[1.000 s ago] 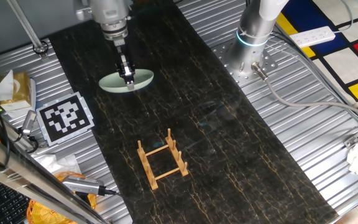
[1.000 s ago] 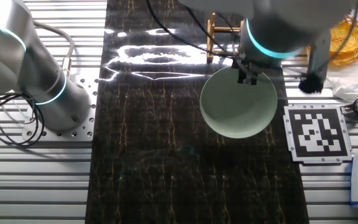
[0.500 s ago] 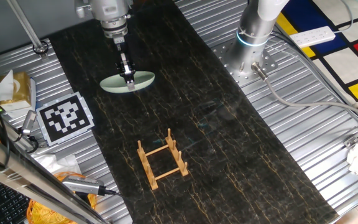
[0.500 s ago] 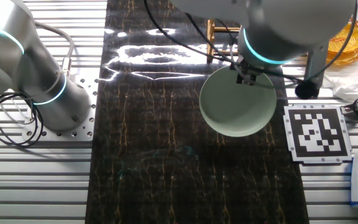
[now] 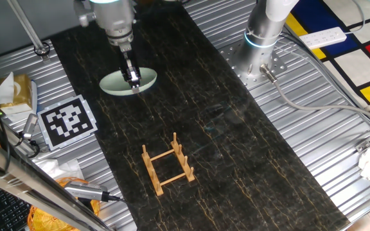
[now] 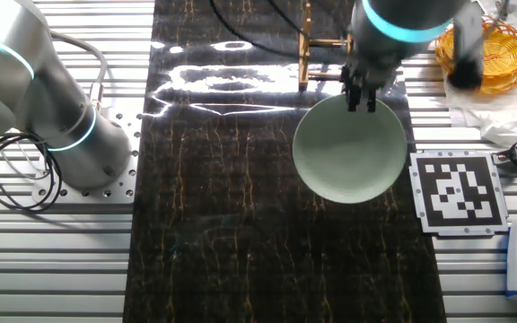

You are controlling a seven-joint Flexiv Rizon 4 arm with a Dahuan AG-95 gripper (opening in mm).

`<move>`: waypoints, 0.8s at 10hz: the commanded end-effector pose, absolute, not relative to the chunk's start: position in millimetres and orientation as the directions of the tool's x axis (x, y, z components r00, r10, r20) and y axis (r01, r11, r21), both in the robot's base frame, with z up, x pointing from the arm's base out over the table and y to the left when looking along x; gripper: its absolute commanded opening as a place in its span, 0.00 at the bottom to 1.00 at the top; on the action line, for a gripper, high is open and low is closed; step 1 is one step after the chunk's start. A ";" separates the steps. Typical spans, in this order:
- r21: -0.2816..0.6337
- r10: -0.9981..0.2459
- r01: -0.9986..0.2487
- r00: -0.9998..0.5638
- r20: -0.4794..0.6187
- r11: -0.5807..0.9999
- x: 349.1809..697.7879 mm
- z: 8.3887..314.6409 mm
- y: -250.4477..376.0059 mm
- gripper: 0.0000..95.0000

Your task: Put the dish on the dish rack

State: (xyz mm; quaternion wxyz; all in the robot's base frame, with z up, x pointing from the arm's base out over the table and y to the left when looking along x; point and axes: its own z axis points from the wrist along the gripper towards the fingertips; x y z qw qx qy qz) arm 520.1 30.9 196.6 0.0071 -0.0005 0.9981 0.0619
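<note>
The pale mint-green dish [image 5: 128,81] [image 6: 349,150] hangs a little above the dark mat at its far left part, seen nearly edge-on in one fixed view and as a full round in the other. My gripper [image 5: 132,79] [image 6: 360,104] reaches down from above and is shut on the dish's rim. The small light-wood dish rack [image 5: 166,165] stands bare nearer the front of the mat, well apart from the dish. In the other fixed view the dish rack [image 6: 319,58] shows only partly behind the arm.
A black-and-white marker tile [image 5: 67,121] [image 6: 457,191] lies beside the dish. The robot base [image 5: 262,38] [image 6: 48,108] stands at the mat's side. An orange wire basket [image 6: 490,52], tissue box [image 5: 17,90] and tools [image 5: 82,190] sit along the table edge.
The gripper has stayed in place with the dish held in it; the arm's wrist has turned. The rack has not moved.
</note>
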 end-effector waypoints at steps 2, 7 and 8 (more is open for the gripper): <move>-0.198 -0.271 -0.266 -0.963 -0.001 0.944 520.1 196.1 29.5 0.00; -0.050 -0.153 -0.151 -0.987 -0.048 0.987 527.6 216.9 59.4 0.00; -0.036 -0.138 -0.136 -0.989 -0.048 0.990 533.5 225.6 68.5 0.00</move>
